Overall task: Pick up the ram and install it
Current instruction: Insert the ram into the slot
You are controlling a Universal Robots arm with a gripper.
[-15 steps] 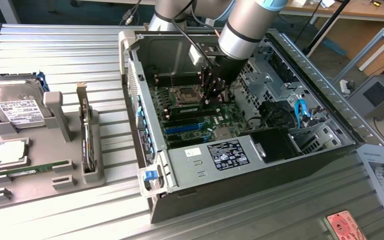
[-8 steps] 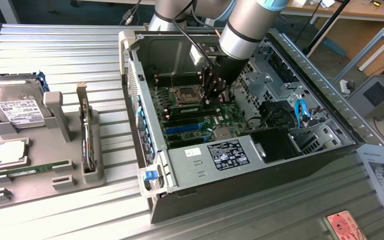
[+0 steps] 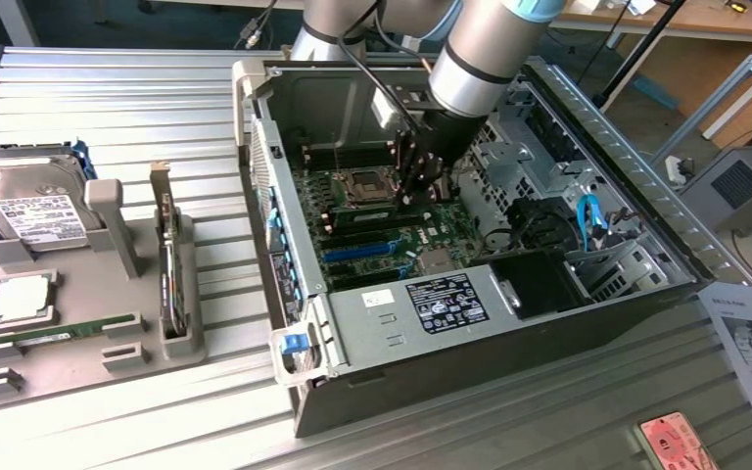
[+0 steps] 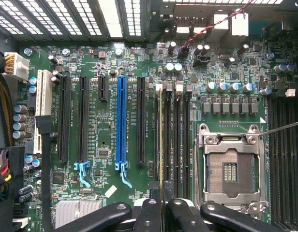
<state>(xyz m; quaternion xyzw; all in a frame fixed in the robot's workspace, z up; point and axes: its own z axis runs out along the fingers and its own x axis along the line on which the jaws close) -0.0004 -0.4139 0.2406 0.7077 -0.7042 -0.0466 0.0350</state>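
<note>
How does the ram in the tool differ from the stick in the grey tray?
Held: the ram is clamped edge-on in the tool; the tray stick sits free. Place: the ram is over the motherboard inside the case; the tray stick rests in the grey tray outside it. Both are long, narrow boards.

We're looking down on the arm reaching into the open computer case, which lies on its side on the slatted metal table. We see the gripper low over the motherboard, just beside the processor socket. Over at the exterior view's left, we have the grey holder with a hard drive, a silver chip, a green memory stick lying flat and a card standing on edge
</note>
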